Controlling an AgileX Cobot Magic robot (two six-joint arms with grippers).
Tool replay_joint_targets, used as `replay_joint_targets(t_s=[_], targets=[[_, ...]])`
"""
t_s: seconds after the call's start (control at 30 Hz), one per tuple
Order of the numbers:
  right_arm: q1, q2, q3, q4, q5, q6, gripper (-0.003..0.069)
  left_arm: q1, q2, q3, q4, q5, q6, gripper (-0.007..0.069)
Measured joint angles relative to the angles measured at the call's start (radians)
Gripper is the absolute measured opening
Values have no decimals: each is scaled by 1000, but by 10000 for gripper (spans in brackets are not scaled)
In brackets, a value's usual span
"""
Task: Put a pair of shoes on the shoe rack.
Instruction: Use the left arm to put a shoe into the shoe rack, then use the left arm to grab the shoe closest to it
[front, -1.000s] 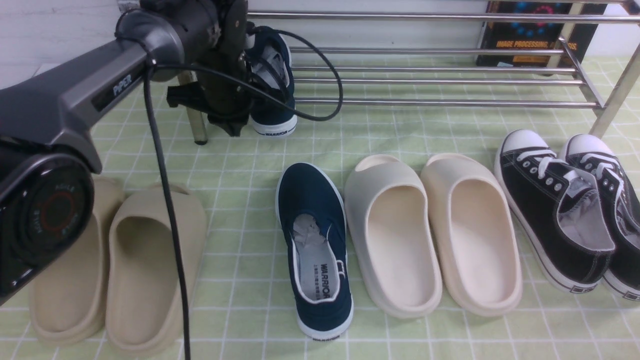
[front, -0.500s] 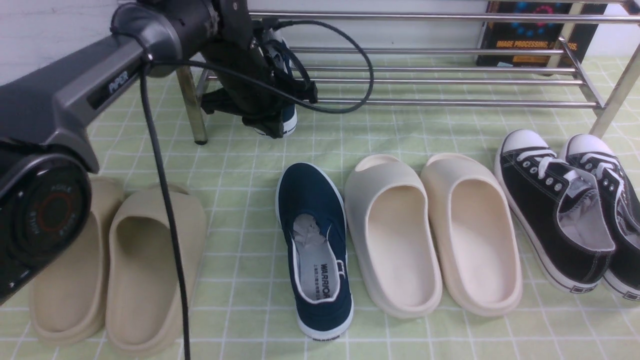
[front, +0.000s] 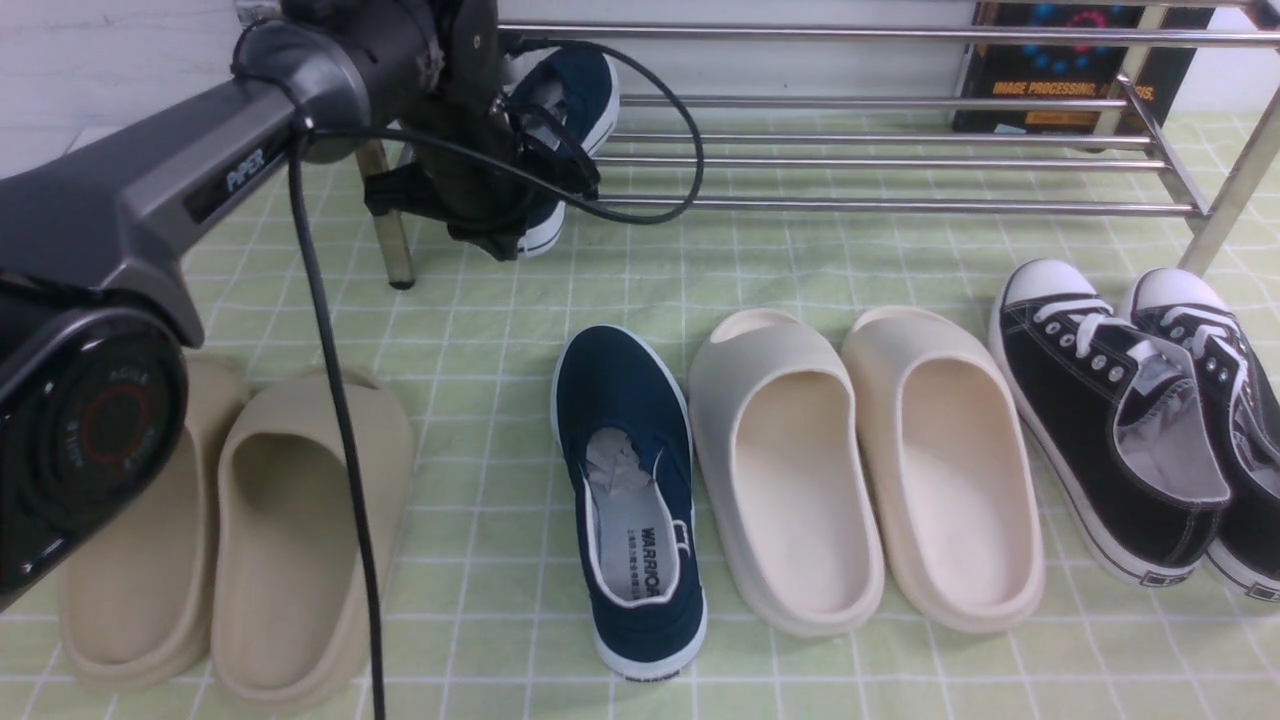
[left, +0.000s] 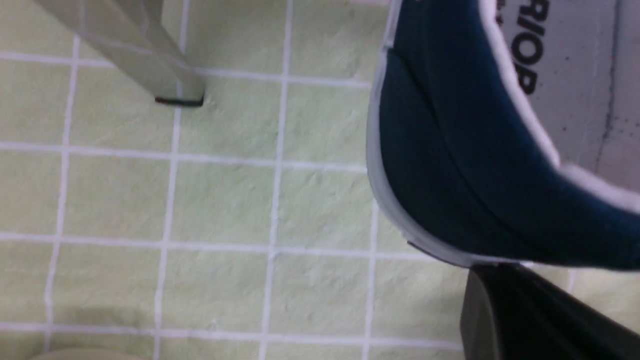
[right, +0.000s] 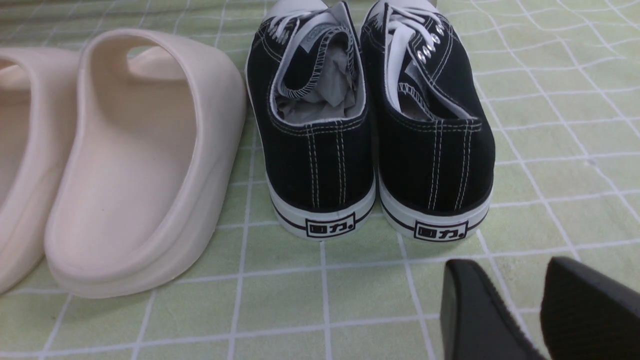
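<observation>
**One navy shoe at the rack, its mate on the cloth**

We see the left gripper (front: 505, 225) shut against the navy shoe (front: 580, 85) at the left end of the shoe rack (front: 900, 205). The shoe is tilted, toe up twd the bars and to the right, white-soled heel down by the gripper. It overlaps the rack's lower bars in the front view, but we can't tell whether it rests on them. In the left wrist view the shoe's heel (left: 450, 165) fills the upper corner, grey insole w/ black lettering showing. One black finger (left: 525, 320) sits right under the sole edge, and a rack leg (left: 150, 60) stands on the cloth nearby.

The second navy shoe (front: 625, 400) lies flat on the green checked cloth (front: 480, 330), well in front of the rack, toe pointing at it, paper stuffing inside. It sits between the beige slides (front: 285, 530) on its left and the cream slides (front: 790, 470) just beside it on the right.

The right gripper (right: 535, 300) shows only in its own wrist view: jaws apart w/ cloth visible in the gap, nothing between them. It hangs just behind the heels of the black lace-ups (right: 320, 150), which stand side by side at the far right.

A book (front: 1060, 70) stands behind the rack's right end.
</observation>
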Motion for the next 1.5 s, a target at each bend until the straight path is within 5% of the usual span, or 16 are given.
replay_joint_targets(t_s=[0.4, 0.77, 1.07, 1.33, 1.5], targets=[[0, 0, 0, 0, 0, 0, 246, 0, 0, 0, -27, -83, -4, -11], [0, 0, 0, 0, 0, 0, 246, 0, -142, 0, -32, 79, 4, 284], [0, 0, 0, 0, 0, 0, 246, -46, -367, 6, -31, 305, 74, 340], [0, 0, 0, 0, 1, 0, 246, -232, -578, 385, -31, 309, 5, 309], [0, 0, 0, 0, 1, 0, 246, -256, -657, 700, -87, 155, -101, 295]])
